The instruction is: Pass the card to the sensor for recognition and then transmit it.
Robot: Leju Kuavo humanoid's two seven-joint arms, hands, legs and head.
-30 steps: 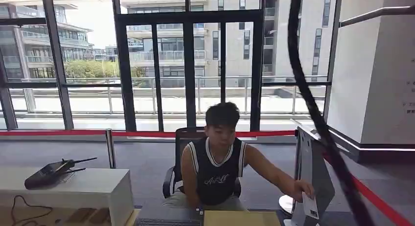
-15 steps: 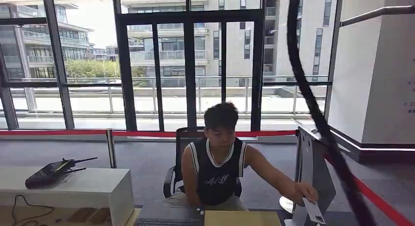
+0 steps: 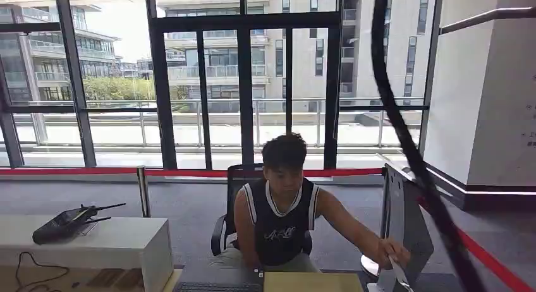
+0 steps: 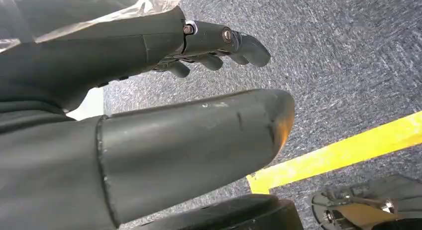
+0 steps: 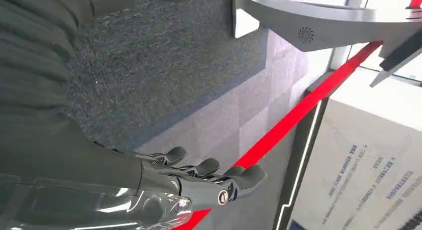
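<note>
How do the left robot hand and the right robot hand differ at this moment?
The left robot hand hangs over grey carpet crossed by a yellow stripe; the right robot hand hangs by a red stripe and pale tiles. The left robot hand's thumb stands well apart from its fingers; the right robot hand's fingers lie side by side, lightly bent. Both hold nothing.

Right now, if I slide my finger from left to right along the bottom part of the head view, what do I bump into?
Black device with antennas on the white counter → person in the black chair → card in the person's hand → grey standing monitor → red barrier tape.
</note>
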